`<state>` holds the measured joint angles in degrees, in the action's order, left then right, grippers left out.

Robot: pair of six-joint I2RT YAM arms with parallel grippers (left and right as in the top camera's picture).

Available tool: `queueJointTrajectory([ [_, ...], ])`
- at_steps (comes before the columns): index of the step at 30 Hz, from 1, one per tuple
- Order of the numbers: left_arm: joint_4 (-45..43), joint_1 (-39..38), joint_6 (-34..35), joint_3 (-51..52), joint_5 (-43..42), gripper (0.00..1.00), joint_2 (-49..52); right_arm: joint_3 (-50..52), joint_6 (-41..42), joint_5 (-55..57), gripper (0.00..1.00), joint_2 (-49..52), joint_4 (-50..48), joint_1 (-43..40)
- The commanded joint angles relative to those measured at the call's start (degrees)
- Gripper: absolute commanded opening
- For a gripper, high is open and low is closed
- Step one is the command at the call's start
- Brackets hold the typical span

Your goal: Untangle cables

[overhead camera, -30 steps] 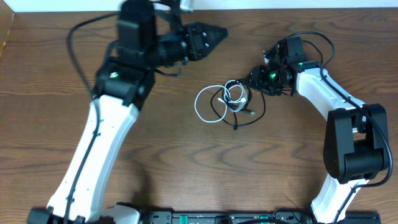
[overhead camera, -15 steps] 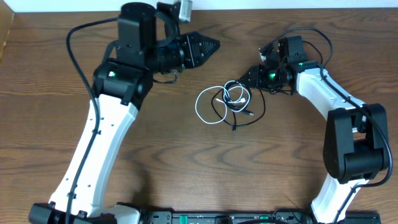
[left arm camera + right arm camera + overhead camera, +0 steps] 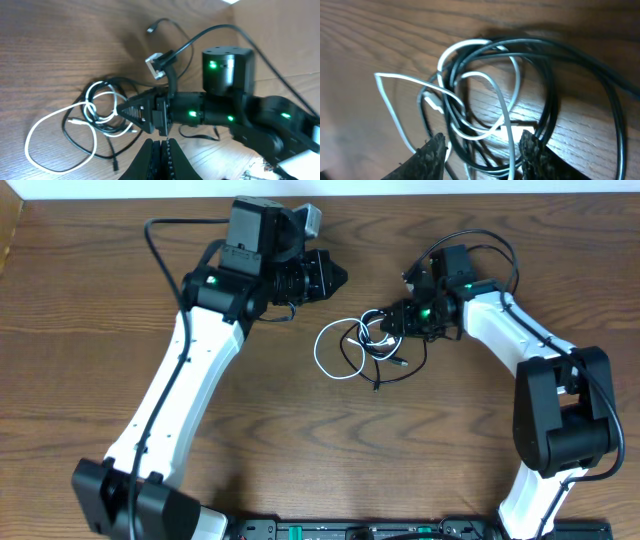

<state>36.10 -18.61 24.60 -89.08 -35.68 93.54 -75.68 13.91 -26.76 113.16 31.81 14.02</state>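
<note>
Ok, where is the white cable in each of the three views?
Overhead: the white cable sits near the centre of the frame, looping out to the left of the tangle.
Left wrist: the white cable is at lower left, as one big loop.
Right wrist: the white cable is mid-frame, wound through the black cable.
Shared landmark: the right gripper, at the tangle's upper right overhead, mid-frame in the left wrist view, bottom edge in its own.

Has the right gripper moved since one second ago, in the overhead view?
Yes. The right gripper has come closer to the cables, which stayed in place.
</note>
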Motion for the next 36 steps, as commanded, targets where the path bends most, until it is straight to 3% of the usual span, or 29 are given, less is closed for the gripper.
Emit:
queueJointTrajectory([
  [1, 0.5, -0.1, -3.0, -0.4, 0.9, 0.08, 2.1, 0.1, -2.2, 5.7, 0.41, 0.4, 0.3, 1.9],
  [10, 2.7, -0.1, -6.1, -0.4, 0.9, 0.08, 5.4, 1.2, -3.1, 7.6, 0.28, 0.4, 1.2, 3.2],
  [14, 2.8, -0.1, -8.2, -0.3, 0.9, 0.08, 5.5, 1.1, -2.4, 6.7, 0.01, 0.3, 0.5, 3.2],
  [19, 2.9, -0.1, -9.6, -0.3, 0.9, 0.07, 5.5, -0.6, -1.8, 2.9, 0.01, -2.5, -0.2, 2.8],
  [27, 2.9, -0.8, -12.5, 0.0, 0.8, 0.08, 5.5, -3.8, -1.1, -5.1, 0.01, -15.4, -0.1, 0.0],
  [36, 2.8, -3.5, -16.4, 0.0, 0.8, 0.08, 5.5, -3.8, 2.5, -6.3, 0.01, -25.2, 1.6, -1.5],
])
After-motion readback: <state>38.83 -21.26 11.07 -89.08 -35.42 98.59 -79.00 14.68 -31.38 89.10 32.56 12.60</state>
